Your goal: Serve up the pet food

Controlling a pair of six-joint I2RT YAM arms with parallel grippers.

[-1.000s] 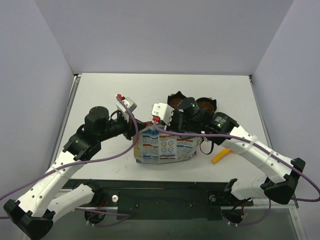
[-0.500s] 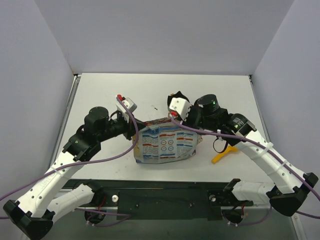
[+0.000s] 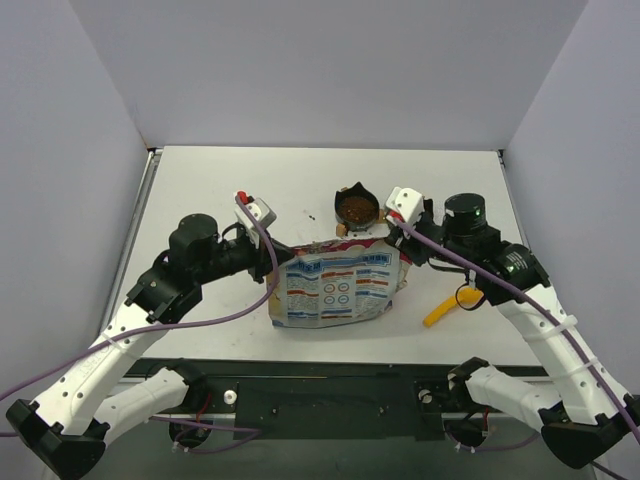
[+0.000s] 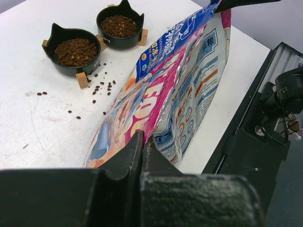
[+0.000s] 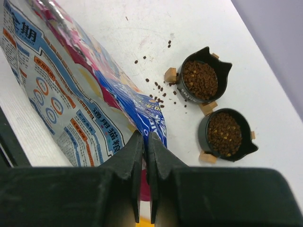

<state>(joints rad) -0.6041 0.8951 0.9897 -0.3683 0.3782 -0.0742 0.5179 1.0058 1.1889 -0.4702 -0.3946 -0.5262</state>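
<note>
Rightward our right gripper [image 5: 144,137] has swung clear of the left bowl, pinching one corner of the bag [image 3: 335,290] while our left gripper [image 4: 143,139] pinches the other at lower centre; kibble [image 5: 200,78] fills both bowls, so we judge only setting the bag down remains.

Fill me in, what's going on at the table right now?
Both arms hold the pet food bag between them: the left gripper pinches one side, the right gripper the other. The two black bowls beyond it are filled with kibble, and loose pellets lie scattered on the table beside them. The yellow scoop lies untouched near the right arm.
</note>
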